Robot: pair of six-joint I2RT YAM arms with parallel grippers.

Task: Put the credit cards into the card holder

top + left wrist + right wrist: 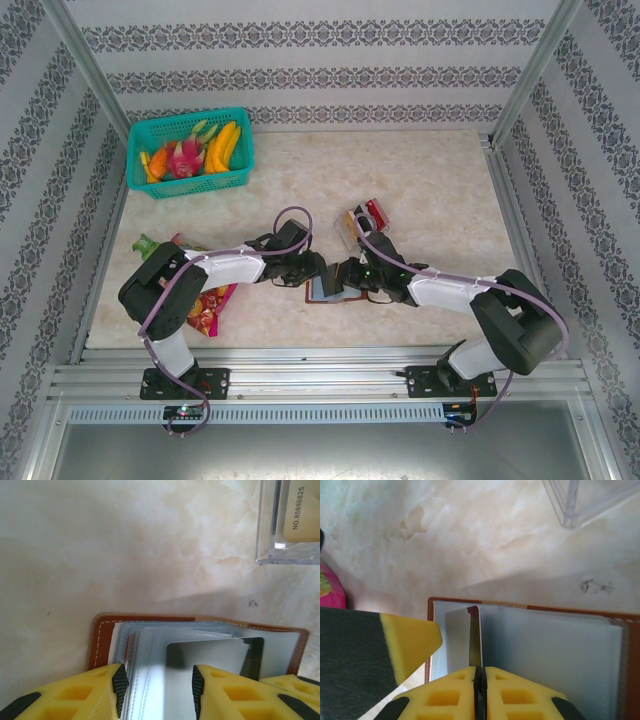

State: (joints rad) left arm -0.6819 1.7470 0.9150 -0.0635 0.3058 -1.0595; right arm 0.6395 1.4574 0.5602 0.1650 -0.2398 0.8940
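The jaws of the right gripper (480,672) were pressed almost together, pinching a thin dark card (475,630) that stood edge-on between the yellow fingers. Its far end reached over the grey-clear sleeves of the open card holder (632,645). The left gripper (158,685) had its jaws spread part way, the black pads (120,684) apart, with the sleeves lying between them; whether they pressed on the sleeves could not be told. In the left wrist view the card showed as a glossy grey-black sheet over the right-hand sleeves, just beside the right pad. One left finger (395,645) crowded the right gripper's left side, close to the card.

The holder lay flat and open on the marble table (430,180), directly under both grippers, between the two arms. Beyond it, near but apart, stood a clear stand (287,555) holding a tan card (300,510). A colourful snack packet (210,305) lay under the left arm, and a teal basket (200,183) of fruit sat in the far left corner.
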